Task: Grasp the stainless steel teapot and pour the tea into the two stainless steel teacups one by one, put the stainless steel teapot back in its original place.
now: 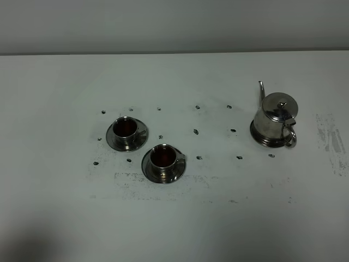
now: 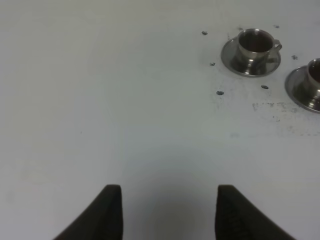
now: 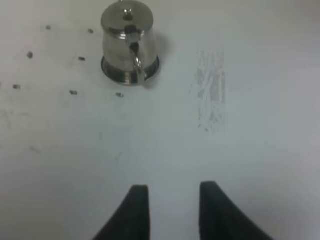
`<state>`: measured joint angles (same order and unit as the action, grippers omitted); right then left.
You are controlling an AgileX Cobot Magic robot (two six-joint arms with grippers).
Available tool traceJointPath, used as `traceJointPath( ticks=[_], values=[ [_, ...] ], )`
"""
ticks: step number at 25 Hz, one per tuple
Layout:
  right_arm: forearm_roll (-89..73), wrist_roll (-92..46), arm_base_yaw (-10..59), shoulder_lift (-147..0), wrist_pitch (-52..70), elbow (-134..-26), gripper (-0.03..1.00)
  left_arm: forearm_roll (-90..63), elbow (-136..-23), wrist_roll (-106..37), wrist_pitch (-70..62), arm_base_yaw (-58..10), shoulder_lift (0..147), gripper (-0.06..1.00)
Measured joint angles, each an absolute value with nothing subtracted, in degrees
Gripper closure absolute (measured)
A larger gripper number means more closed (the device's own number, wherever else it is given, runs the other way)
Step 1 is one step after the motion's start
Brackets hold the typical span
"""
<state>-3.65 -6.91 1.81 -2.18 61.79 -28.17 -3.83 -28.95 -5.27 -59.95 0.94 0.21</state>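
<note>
- Neither arm visible in exterior high view; only dark fingertips seen in the wrist views, rest of each gripper cut off by the frame edge.
- Left gripper (image 2: 169, 212): jaws spread wide, nothing between them, bare white table (image 1: 174, 229) beneath.
- Right gripper (image 3: 174, 210): jaws parted, somewhat narrower than the left, holding nothing.
- Stainless steel teapot (image 1: 277, 117) upright on the right of the table, lid on, thin spout pointing to the far edge, loop handle toward the near side.
- Teapot's own flared base showing as a dark rim on the table.
- In right wrist view teapot (image 3: 128, 42) well ahead of the fingertips, handle facing the camera, spout hidden behind the body.
- Far teacup (image 1: 126, 129) and near teacup (image 1: 163, 158) left of centre, each on its own saucer, saucers near each other but apart; dark liquid inside both.
- In left wrist view far teacup (image 2: 255, 45) whole, near teacup (image 2: 312, 80) cut off by the frame edge.
- Small dark specks (image 1: 196, 131) scattered between cups and teapot; nature hard to tell.
- Scuffed patch (image 1: 330, 136) right of teapot.
- Wide open table in front of cups and teapot, and between them.
</note>
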Motion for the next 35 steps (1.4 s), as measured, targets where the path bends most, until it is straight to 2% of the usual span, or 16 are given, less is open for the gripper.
traceJointPath(
  ticks=[35],
  values=[
    [-3.8,-6.9,1.8,0.4,61.7,-28.2,0.74,-3.8,-28.9,-5.3,-59.9,0.9,0.2,0.53]
  ],
)
